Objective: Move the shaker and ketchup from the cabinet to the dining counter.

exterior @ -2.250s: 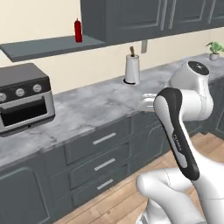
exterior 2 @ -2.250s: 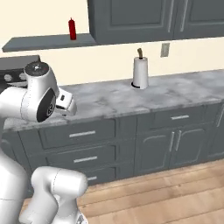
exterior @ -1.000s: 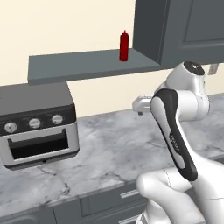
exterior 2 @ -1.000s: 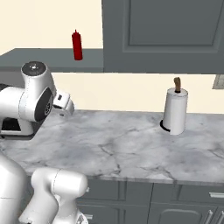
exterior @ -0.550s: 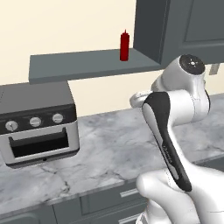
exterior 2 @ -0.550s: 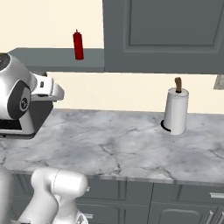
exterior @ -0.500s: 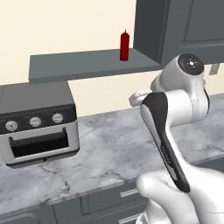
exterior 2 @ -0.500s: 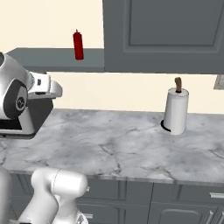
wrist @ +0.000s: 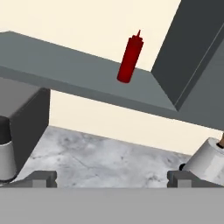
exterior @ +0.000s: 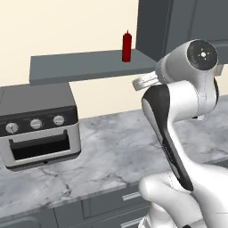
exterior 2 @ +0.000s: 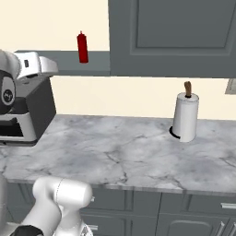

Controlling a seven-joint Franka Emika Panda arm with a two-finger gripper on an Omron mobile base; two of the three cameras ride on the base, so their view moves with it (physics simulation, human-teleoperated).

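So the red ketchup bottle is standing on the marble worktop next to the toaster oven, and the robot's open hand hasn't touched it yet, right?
Not quite. The ketchup stands upright on the grey shelf beside the cabinet, above the worktop and the toaster oven, as the left base view shows. The rest holds: the gripper is open and well short of the bottle.

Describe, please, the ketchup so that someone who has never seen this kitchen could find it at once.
Look above the marble worktop to the grey shelf that juts from the dark wall cabinet. The ketchup stands upright on that shelf, near the end by the cabinet. It is a slim red bottle with a pointed cap, unlike the white paper-towel roll on the worktop below.
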